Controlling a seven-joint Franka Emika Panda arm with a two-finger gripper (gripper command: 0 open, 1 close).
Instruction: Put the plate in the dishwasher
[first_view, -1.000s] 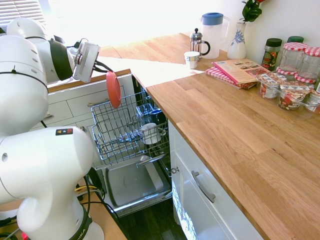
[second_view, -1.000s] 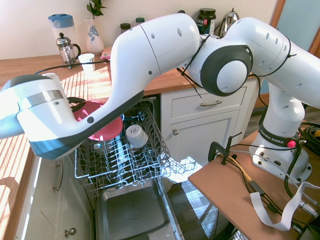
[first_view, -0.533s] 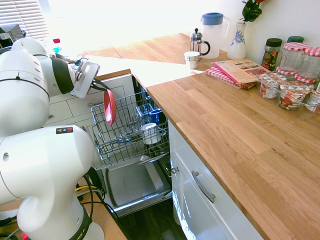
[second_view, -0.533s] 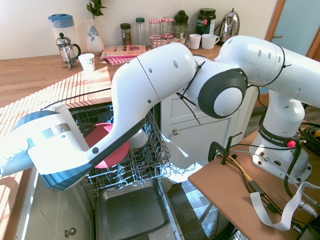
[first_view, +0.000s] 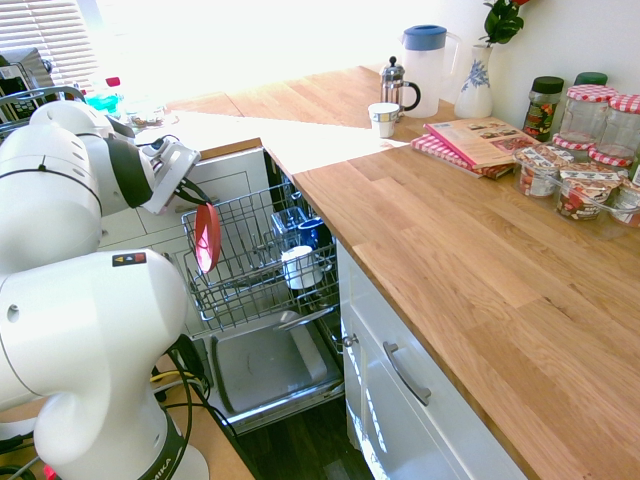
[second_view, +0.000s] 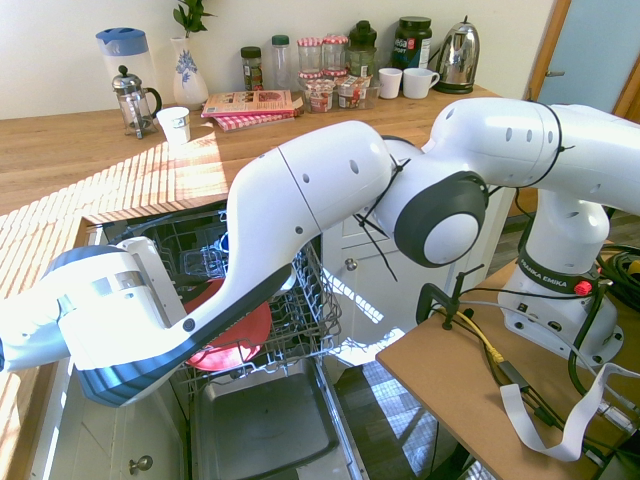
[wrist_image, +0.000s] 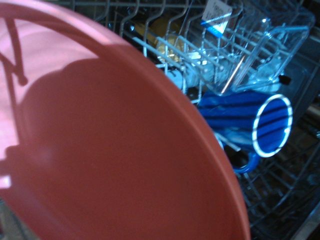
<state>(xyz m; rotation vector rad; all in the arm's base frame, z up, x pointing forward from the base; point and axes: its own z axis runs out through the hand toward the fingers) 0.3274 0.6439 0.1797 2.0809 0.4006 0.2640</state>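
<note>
A red plate (first_view: 207, 240), gripped upright by the hand (first_view: 192, 196), is being brought to the dishwasher's rack (first_view: 238, 279); careful lowering between wires is next required.

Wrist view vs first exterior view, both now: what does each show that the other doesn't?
Only the wrist view: the blue mug's white-edged mouth and a printed label in the rack area.
Only the first exterior view: the French press, the blue-lidded pitcher and the gripper.
Both: the red plate and the wire rack.
</note>
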